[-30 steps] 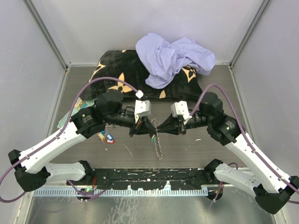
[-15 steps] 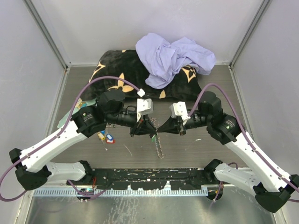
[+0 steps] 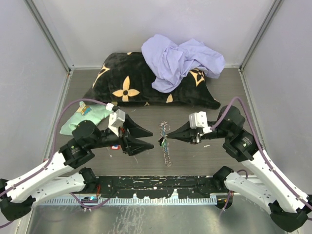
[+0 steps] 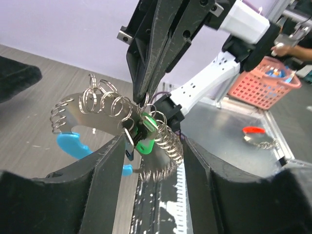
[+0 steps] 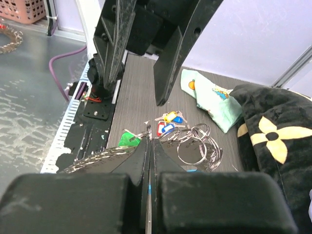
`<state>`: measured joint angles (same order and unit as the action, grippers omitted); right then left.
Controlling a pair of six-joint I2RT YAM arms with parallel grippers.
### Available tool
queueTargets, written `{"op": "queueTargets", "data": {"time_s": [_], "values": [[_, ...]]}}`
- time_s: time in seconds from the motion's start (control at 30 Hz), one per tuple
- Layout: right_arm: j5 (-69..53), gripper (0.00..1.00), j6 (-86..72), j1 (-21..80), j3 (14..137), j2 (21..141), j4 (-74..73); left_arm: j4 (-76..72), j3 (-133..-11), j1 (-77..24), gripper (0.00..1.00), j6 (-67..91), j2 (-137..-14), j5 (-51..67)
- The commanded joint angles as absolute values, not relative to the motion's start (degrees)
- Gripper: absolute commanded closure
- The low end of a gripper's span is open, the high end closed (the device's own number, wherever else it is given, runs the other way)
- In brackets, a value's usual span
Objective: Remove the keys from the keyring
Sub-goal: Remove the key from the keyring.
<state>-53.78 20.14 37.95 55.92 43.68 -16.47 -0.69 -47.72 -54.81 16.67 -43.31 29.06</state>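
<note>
The keyring (image 3: 165,146) is a silver chain of rings with a light-blue crescent (image 4: 73,144). It hangs from my right gripper (image 3: 160,141), which is shut on one of its rings (image 5: 149,138). A green-tagged key (image 4: 146,135) dangles on the chain just under that pinch. My left gripper (image 3: 149,138) is open, and its fingers (image 4: 109,165) stand just short of the hanging chain without touching it. Three loose keys (image 5: 169,122) with yellow, blue and red tags lie on the table beyond the right fingertips.
A mint-green cloth (image 3: 87,114) lies at the left behind the left arm. A black patterned pillow (image 3: 146,83) with a lavender cloth (image 3: 180,58) on it fills the back. The black rail (image 3: 156,184) runs along the near edge.
My left gripper has opened and the left arm has drawn back a little to the left. The right gripper has stayed shut on the chain and hardly moved.
</note>
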Motion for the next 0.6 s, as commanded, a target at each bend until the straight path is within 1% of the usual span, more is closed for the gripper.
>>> {"op": "queueTargets", "data": {"time_s": [0.0, 0.13, 0.2, 0.3, 0.43, 0.57], "values": [[-54.8, 0.99, 11.6, 37.0, 51.8, 41.2, 0.6, -23.8, -41.8, -55.0, 0.50, 32.1, -44.2, 26.5], [-54.8, 0.99, 4.9, 35.6, 47.1, 39.3, 11.0, -32.3, -40.0, -54.8, 0.56, 37.6, -46.5, 26.6], [-54.2, 0.99, 2.7, 35.2, 45.2, 38.3, 14.0, -32.8, -40.8, -54.5, 0.60, 39.3, -47.9, 27.0], [-53.6, 0.99, 1.8, 35.1, 44.0, 37.5, 14.8, -30.6, -42.1, -53.4, 0.64, 41.3, -48.7, 27.5], [-53.1, 0.99, 1.0, 35.0, 43.5, 36.8, 15.5, -29.7, -40.7, -50.5, 0.65, 45.0, -47.8, 26.5], [-52.4, 0.99, 0.1, 34.9, 42.8, 36.3, 16.6, -34.3, -39.4, -47.9, 0.65, 52.4, -48.9, 29.2]]}}
